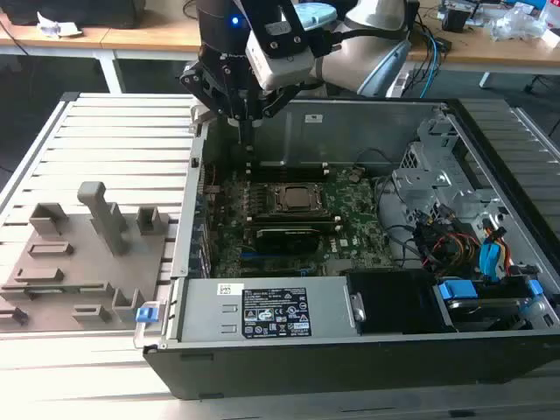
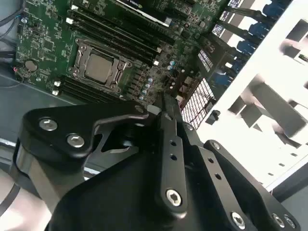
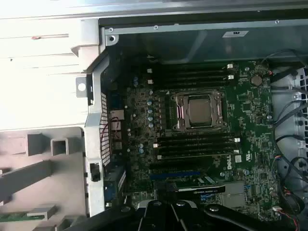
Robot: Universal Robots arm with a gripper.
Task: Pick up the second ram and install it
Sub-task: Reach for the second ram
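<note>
A robotics lab or workshop: an opened computer case lies on a slatted metal table; grey fixture blocks stand beside it; wooden desks behind carry cables; a robot arm reaches in.

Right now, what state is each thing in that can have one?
gripper, shut, nothing visible in it
second ram, lying on the grey fixture, not picked up
computer case, lying flat, side panel off
CPU socket, frame closed over the chip
</note>
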